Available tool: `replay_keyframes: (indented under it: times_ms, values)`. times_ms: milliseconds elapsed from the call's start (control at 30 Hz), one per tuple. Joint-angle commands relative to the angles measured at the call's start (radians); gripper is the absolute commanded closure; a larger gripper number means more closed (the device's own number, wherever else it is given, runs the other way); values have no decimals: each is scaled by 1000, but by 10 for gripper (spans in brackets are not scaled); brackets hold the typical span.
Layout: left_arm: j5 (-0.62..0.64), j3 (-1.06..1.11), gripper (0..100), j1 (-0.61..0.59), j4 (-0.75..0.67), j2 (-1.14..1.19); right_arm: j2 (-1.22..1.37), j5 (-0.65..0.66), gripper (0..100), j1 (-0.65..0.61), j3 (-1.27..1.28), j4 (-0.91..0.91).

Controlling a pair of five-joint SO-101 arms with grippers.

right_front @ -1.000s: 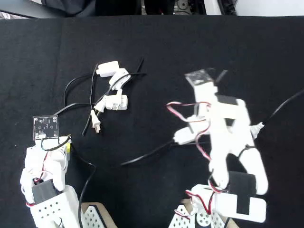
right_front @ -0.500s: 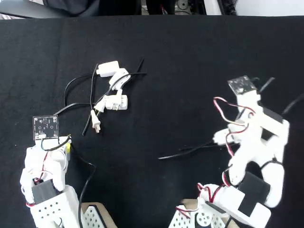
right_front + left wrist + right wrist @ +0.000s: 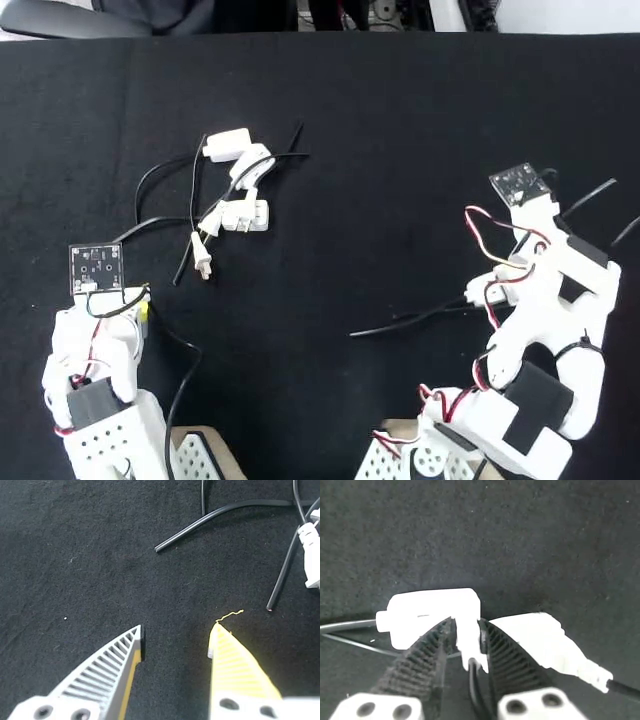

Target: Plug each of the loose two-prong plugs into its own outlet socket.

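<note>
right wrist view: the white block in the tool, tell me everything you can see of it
The white block is boxy, smooth, plastic-looking, with rounded corners and a small nub at one end, where a thin dark cable leaves. A narrow white plug at its other end is pinched between the right tool's black ribbed fingers. The black cloth lies behind it; a second white plug sits close beside it.

My left arm [image 3: 92,345] and right arm [image 3: 545,312] are white plastic with black motor blocks and red, white and black wires. My left pincer [image 3: 175,635] has one white ribbed finger edged yellow and one yellow; my right pincer [image 3: 467,625] has black ribbed fingers on white bases.
</note>
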Motion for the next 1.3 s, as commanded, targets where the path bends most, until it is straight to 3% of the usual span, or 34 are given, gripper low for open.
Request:
replay_keyframes:
  times_ms: [0,167,367,533,767,933,1067,1267]
  values:
    - [-6,19,780,-2,-17,-3,19,-6,986,41,-7,-15]
    - [-6,19,780,-2,-17,-2,18,-98,933,40,-12,-15]
    - [-6,19,780,-2,-17,-2,18,-101,772,38,-7,-14]
    - [-6,19,780,-2,-17,-2,8,-103,698,38,-18,20]
    - [-6,19,780,-2,-17,-2,8,-196,671,-43,-222,400]
    - [-6,19,780,-2,-17,-2,8,-414,672,-157,-409,683]
    - [-6,19,780,-2,-17,-2,8,-489,672,-253,-532,918]
    - [-6,19,780,-2,-17,-2,-84,-729,674,-354,-547,942]
